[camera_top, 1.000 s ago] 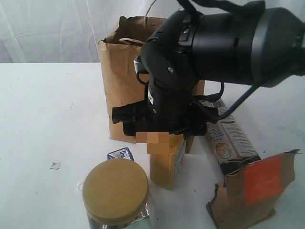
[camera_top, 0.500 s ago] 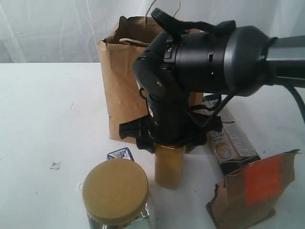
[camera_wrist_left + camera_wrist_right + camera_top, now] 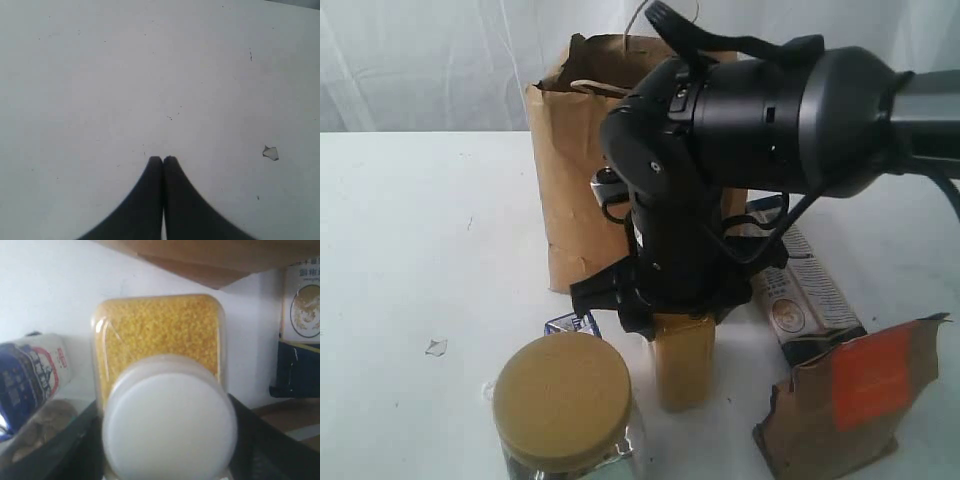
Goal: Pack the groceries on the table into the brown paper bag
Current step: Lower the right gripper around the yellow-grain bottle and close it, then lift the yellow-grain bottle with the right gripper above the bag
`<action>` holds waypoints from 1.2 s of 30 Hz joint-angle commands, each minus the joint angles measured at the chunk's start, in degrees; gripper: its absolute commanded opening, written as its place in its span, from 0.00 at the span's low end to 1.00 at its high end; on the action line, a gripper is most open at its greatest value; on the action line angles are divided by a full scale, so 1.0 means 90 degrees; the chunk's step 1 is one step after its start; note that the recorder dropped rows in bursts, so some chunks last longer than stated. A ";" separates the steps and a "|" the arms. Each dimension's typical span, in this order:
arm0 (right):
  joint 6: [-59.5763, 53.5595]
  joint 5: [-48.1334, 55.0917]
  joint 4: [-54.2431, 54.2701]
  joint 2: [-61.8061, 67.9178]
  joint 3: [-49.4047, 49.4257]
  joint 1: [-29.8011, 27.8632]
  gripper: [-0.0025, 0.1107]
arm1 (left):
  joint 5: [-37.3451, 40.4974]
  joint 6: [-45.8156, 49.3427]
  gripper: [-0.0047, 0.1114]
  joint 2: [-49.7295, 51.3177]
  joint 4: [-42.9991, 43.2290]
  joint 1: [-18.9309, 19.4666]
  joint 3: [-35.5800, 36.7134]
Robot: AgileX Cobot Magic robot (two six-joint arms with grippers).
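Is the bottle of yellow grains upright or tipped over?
Upright: the bottle stands vertical on the table, its white cap on top.

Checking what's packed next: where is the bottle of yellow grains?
The bottle stands front-centre in the exterior view, under the right gripper, between the jar and the brown pouch.

White draped curtain (image 3: 420, 60), soft even light
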 commanded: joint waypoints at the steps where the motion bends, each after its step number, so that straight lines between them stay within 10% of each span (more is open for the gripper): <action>1: -0.0485 0.0286 0.0039 -0.0248 -0.0016 0.0005 0.02 | 0.0005 -0.0014 0.04 0.0015 0.0058 -0.0004 0.0036; 26: -0.1445 0.0426 0.1384 -0.3711 -0.0439 0.0005 0.02 | 0.0005 -0.0014 0.04 0.0015 0.0058 -0.0004 0.0036; 36: -0.2177 -0.0118 -0.0536 -0.3943 -0.1773 -0.0008 0.02 | 0.0005 -0.0014 0.04 0.0015 0.0058 -0.0004 0.0036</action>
